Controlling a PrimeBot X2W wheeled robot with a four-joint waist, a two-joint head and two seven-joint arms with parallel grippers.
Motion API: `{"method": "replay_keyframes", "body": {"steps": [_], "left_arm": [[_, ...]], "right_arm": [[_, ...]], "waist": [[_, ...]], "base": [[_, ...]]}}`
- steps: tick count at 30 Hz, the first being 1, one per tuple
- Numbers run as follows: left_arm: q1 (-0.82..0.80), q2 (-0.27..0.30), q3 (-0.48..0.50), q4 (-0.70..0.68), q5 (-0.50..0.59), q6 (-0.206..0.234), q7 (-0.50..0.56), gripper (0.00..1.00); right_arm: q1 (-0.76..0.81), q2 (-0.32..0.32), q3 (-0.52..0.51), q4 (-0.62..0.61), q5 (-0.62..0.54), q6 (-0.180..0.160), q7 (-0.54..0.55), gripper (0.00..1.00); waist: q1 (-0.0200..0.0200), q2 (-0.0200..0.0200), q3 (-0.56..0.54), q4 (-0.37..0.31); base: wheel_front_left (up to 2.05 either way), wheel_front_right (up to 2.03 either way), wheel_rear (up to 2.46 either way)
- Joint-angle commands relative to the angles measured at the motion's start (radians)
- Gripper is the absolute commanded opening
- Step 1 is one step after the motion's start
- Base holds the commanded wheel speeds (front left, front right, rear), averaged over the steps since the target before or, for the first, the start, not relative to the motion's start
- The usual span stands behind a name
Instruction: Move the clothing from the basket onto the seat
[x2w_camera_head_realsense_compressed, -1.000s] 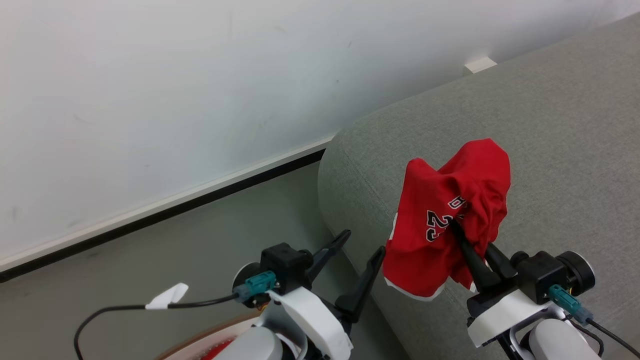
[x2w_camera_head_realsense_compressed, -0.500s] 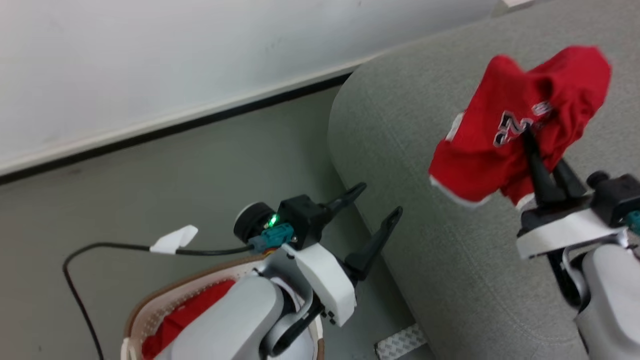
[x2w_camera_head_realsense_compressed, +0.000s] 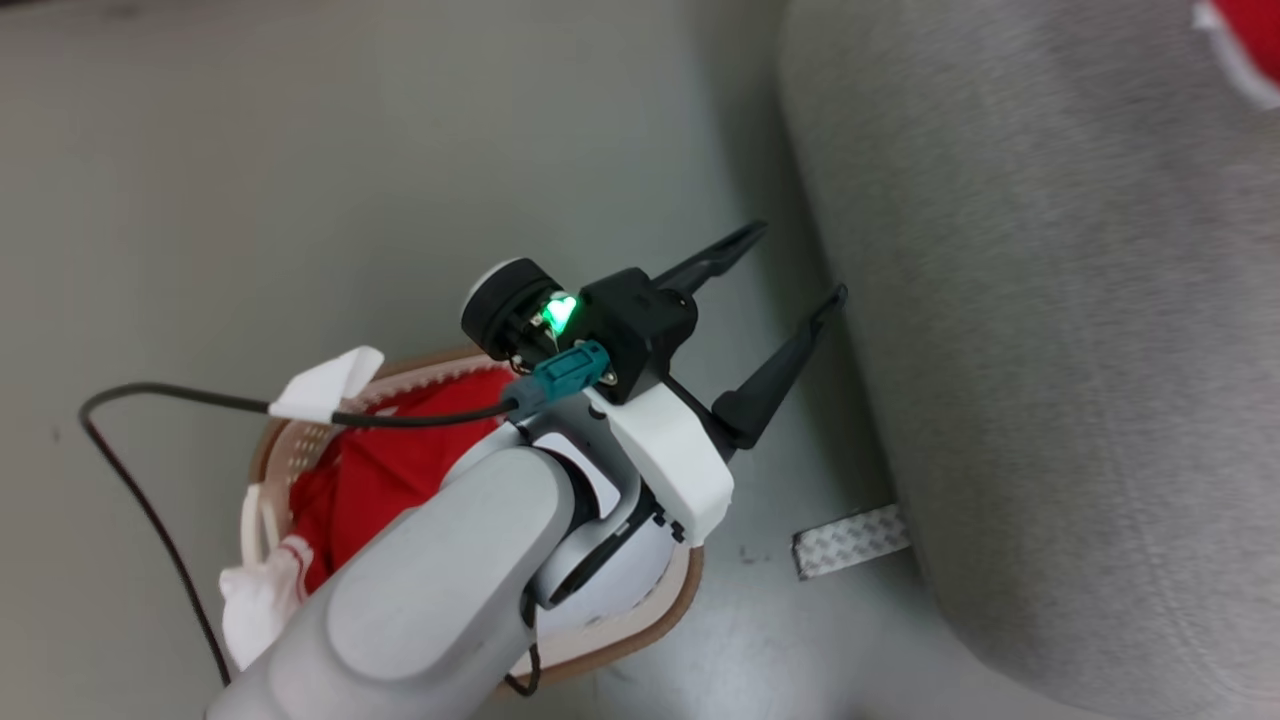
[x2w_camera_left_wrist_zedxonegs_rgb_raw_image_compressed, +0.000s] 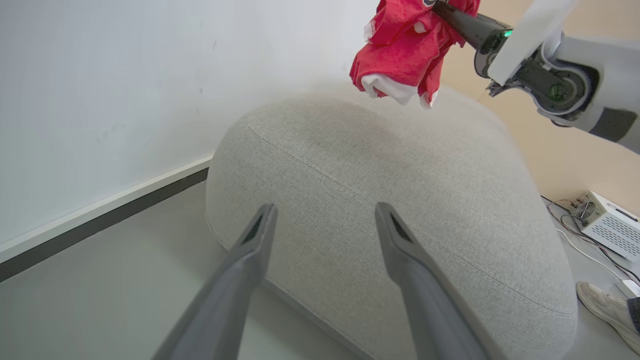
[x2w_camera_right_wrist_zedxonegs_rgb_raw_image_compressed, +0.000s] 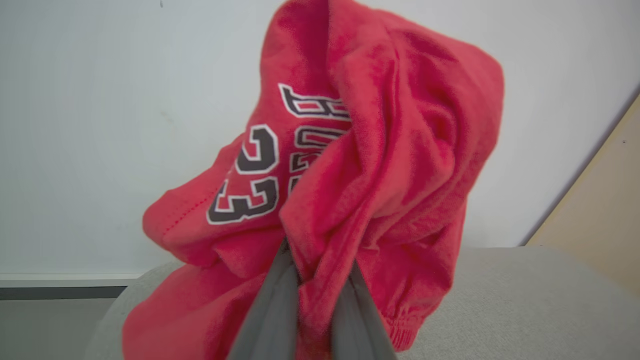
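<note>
The right hand (x2w_camera_right_wrist_zedxonegs_rgb_raw_image_compressed: 312, 305) is pinching the red number-23 jersey (x2w_camera_right_wrist_zedxonegs_rgb_raw_image_compressed: 350, 175) at the upper right corner of the frame, above the seat (x2w_camera_left_wrist_zedxonegs_rgb_raw_image_compressed: 400, 200), presumably for dropping, while the left hand (x2w_camera_head_realsense_compressed: 770, 300), fingers spread and empty, is hanging beside the basket (x2w_camera_head_realsense_compressed: 640, 630) of remaining clothing (x2w_camera_head_realsense_compressed: 390, 470).

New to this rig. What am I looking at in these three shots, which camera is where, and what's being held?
It is a wheeled robot with two arms, each ending in a two-fingered pincer. The head camera looks down: the left pincer hangs open and empty above the cream perforated plastic laundry basket with a brown rim, which has red and white garments inside. The left wrist camera looks along its own fingers at the large light grey fabric sofa; a grey box and a shoe show at the right on the floor. The right wrist camera shows the right pincer shut on a red jersey printed 23, held above the sofa and not yet set down.
</note>
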Motion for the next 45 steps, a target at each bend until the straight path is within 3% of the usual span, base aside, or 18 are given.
{"method": "replay_keyframes", "body": {"steps": [1, 10, 11, 12, 13, 24, 30, 39, 45], "left_arm": [[-0.009, 0.005, 0.005, -0.001, 0.012, 0.006, -0.012, 1.00], [0.007, 0.024, 0.010, 0.003, 0.010, 0.010, -0.044, 1.00], [0.010, 0.024, 0.010, 0.006, 0.007, 0.011, -0.049, 1.00], [0.014, 0.025, 0.012, 0.008, 0.004, 0.012, -0.053, 1.00], [0.017, 0.028, 0.014, 0.012, 0.001, 0.014, -0.058, 1.00], [0.089, 0.064, 0.055, 0.064, -0.044, 0.029, -0.141, 1.00], [0.176, 0.072, 0.097, 0.123, -0.075, 0.062, -0.229, 1.00], [0.342, 0.032, 0.184, 0.189, -0.098, 0.110, -0.297, 1.00], [0.492, 0.009, 0.322, 0.135, -0.038, 0.124, -0.297, 1.00]], "right_arm": [[-0.031, -0.017, -0.016, 0.017, -0.022, -0.003, -0.003, 0.00], [-0.086, -0.051, -0.220, 0.244, -0.118, -0.003, -0.003, 0.00], [-0.083, -0.043, -0.236, 0.251, -0.131, -0.003, -0.003, 0.14], [-0.078, -0.029, -0.249, 0.252, -0.138, -0.003, -0.003, 0.40], [-0.070, -0.022, -0.256, 0.247, -0.146, -0.003, -0.003, 1.00], [0.147, 0.080, -0.292, 0.000, -0.159, -0.003, -0.003, 1.00], [0.335, 0.121, -0.251, -0.168, -0.159, -0.003, -0.003, 1.00], [0.598, 0.167, -0.154, -0.352, -0.152, -0.003, -0.003, 1.00], [0.740, 0.201, -0.042, -0.427, -0.150, -0.003, -0.003, 1.00]], "waist": [[-0.0003, 0.0000, 0.089, 0.072], [-0.0003, 0.0000, 0.138, 0.123], [-0.0003, 0.0000, 0.136, 0.126], [-0.0003, 0.0000, 0.133, 0.127], [-0.0003, 0.0000, 0.128, 0.126], [-0.0003, 0.0000, -0.034, 0.105], [-0.0003, 0.0000, -0.184, 0.125], [-0.0003, 0.0000, -0.399, 0.205], [-0.0003, 0.0000, -0.489, 0.252]], "base": [[0.00, 0.00, 0.00], [0.00, 0.00, 0.00], [0.00, 0.00, 0.00], [0.00, 0.00, 0.00], [0.00, 0.00, 0.00], [0.00, 0.00, 0.00], [0.00, 0.00, 0.00], [0.00, 0.00, 0.00], [0.00, 0.00, 0.00]]}}
